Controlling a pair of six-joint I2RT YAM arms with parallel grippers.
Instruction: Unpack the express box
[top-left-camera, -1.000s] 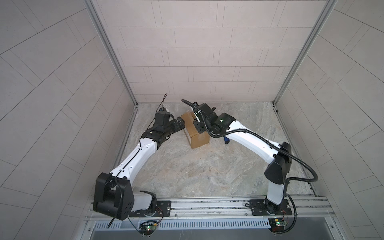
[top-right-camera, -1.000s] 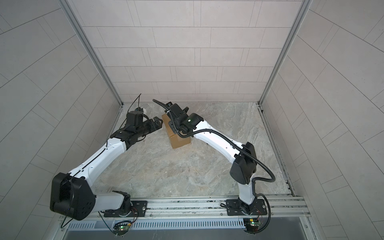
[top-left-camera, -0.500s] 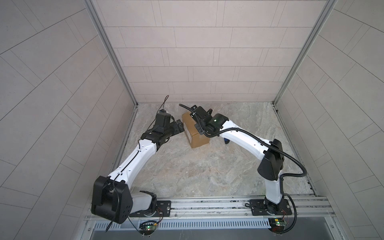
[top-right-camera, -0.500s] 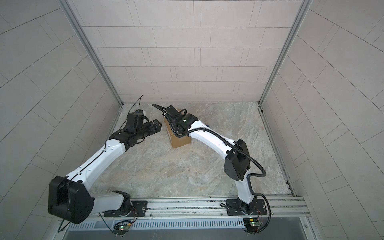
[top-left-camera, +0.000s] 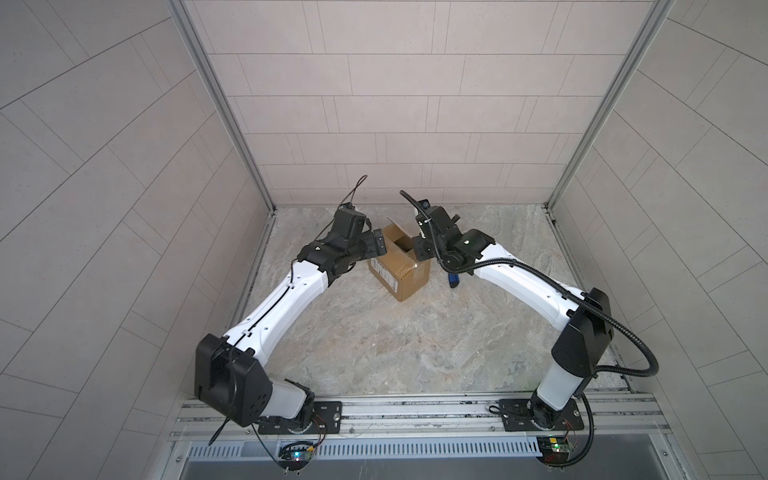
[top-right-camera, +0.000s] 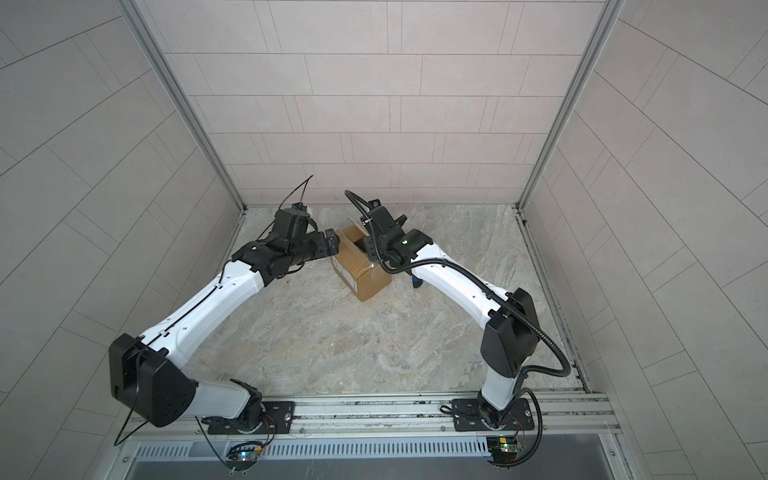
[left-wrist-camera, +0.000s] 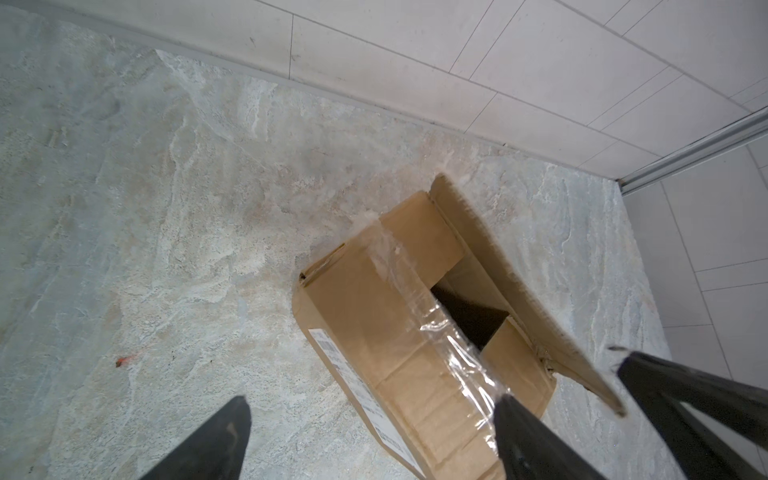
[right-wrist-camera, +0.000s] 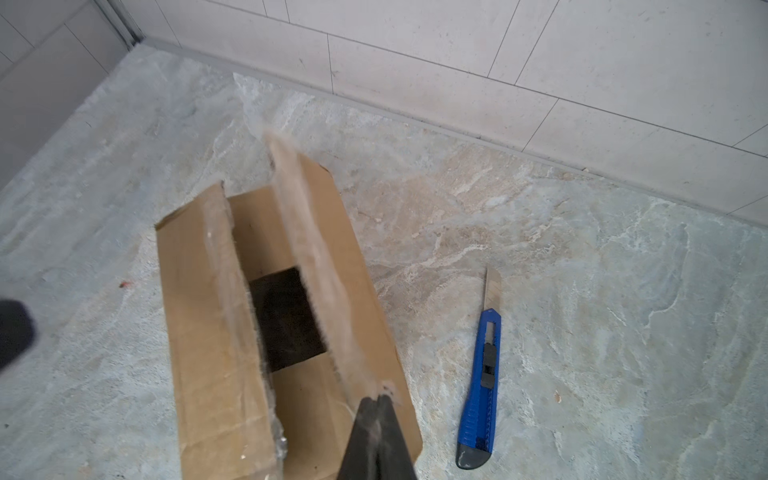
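Pinching blurry express box (right-wrist-camera: 208, 332) flap w/ right gripper (right-wrist-camera: 378, 399); inside too dark.

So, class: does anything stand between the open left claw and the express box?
Nothing visible does. The left claw hangs open right at the express box, nothing in the gap. The blue knife lies on the floor on the box's other side, where the right claw pinches the raised flap.

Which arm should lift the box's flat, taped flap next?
Left. The left gripper is open right by the flat flap of the box, while the right gripper is shut on the raised flap.
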